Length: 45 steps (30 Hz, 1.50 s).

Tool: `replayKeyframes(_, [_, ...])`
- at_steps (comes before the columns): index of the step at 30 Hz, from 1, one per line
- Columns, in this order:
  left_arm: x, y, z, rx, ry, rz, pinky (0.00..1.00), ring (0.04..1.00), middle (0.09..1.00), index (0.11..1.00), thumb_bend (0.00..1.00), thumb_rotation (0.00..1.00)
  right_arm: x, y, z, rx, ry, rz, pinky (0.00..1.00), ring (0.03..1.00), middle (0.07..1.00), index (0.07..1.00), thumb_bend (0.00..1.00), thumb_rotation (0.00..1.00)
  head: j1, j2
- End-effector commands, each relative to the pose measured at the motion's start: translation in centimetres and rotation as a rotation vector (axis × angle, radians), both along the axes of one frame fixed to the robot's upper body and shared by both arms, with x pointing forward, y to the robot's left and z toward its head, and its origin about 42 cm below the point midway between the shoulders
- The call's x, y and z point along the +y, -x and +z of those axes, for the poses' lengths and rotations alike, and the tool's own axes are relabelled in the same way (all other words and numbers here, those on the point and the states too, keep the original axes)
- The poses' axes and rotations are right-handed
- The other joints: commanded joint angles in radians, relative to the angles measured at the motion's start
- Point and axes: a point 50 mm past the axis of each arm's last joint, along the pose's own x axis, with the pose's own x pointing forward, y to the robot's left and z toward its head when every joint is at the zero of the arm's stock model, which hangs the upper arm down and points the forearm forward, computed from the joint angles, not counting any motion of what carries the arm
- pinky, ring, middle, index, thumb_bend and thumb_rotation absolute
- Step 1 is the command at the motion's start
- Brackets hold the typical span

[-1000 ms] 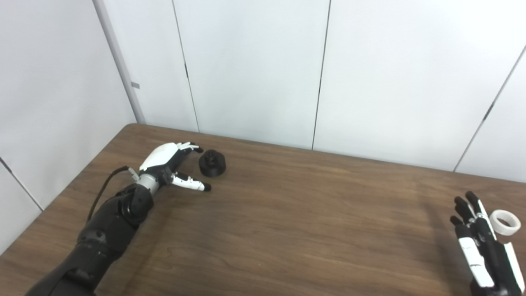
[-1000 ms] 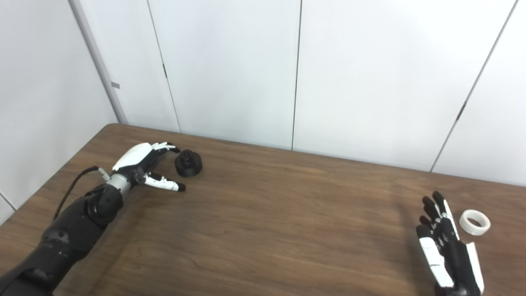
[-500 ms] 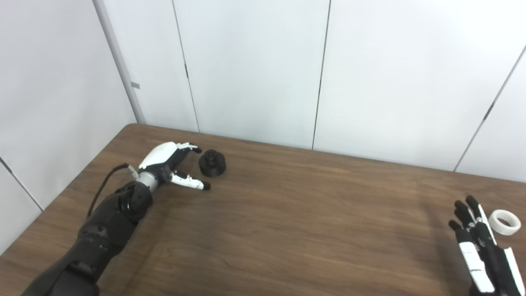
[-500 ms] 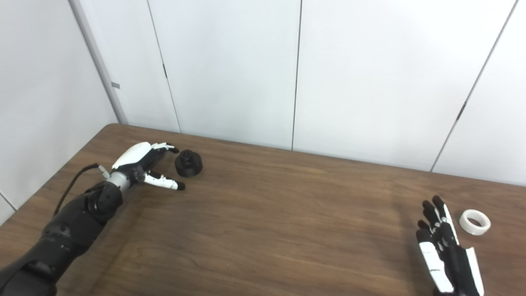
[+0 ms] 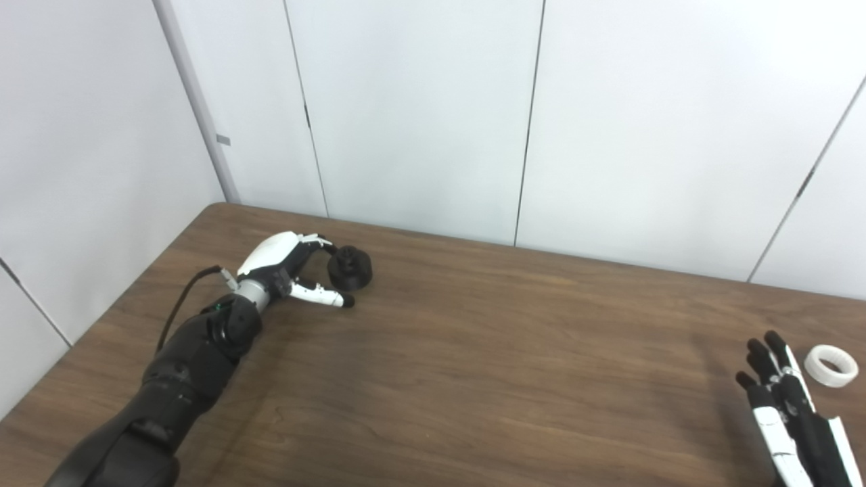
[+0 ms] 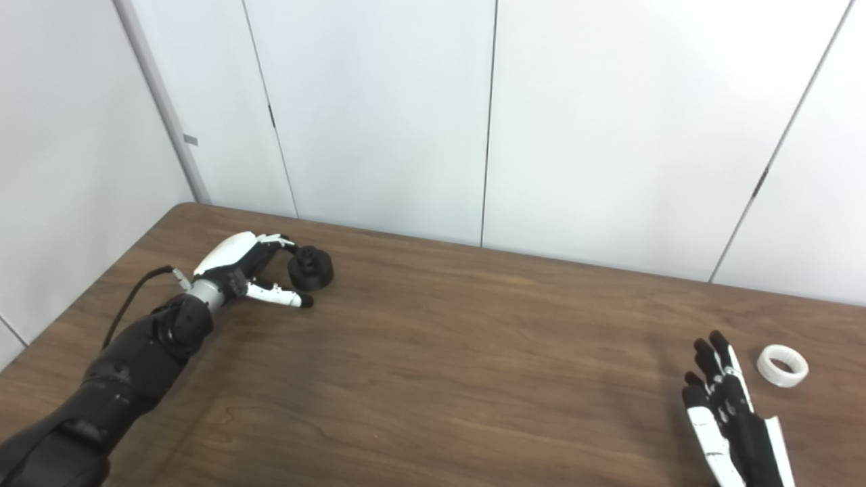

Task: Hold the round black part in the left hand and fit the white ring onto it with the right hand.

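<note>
One round black part (image 5: 350, 269) — upright, white ring (image 5: 831, 366) flat

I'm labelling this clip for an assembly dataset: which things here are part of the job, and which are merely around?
Part of the job:
round black plastic part
white plastic ring
left hand, open beside the part
right hand, open, near the ring

Merely around:
brown wooden table
white panelled wall
</note>
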Motion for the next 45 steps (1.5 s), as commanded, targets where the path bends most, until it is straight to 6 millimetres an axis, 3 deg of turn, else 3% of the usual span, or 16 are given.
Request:
replayKeyframes(1, [0.2,-1.5,2.9,-0.078,-0.019,-0.011,1.00,0.987,0.943,0.791,1.00,0.40,0.2,0.9,-0.7,0.018,-0.012,-0.007,0.92,0.963,0.946,0.973,0.43,0.73,0.001,0.001])
replayKeyframes(32, [-1.1,-2.7,2.0,-0.069,0.002,-0.066,1.00,0.984,0.931,0.758,1.00,0.40,0.8,1.4,-0.8,0.013,0.002,-0.026,0.92,0.967,0.949,0.974,0.45,0.74,-0.034,0.007])
replayKeyframes(40, [-1.2,-2.8,2.0,-0.083,0.007,-0.076,1.00,0.976,0.916,0.698,0.99,0.35,0.8,1.4,-0.9,0.009,0.004,-0.024,0.90,0.962,0.942,0.966,0.46,0.75,-0.039,0.004])
replayKeyframes(45, [-1.2,-2.9,1.9,-0.103,0.010,-0.076,1.00,0.967,0.877,0.610,0.87,0.22,0.9,1.4,-0.9,0.009,0.010,-0.029,0.89,0.956,0.939,0.960,0.46,0.75,-0.054,0.005])
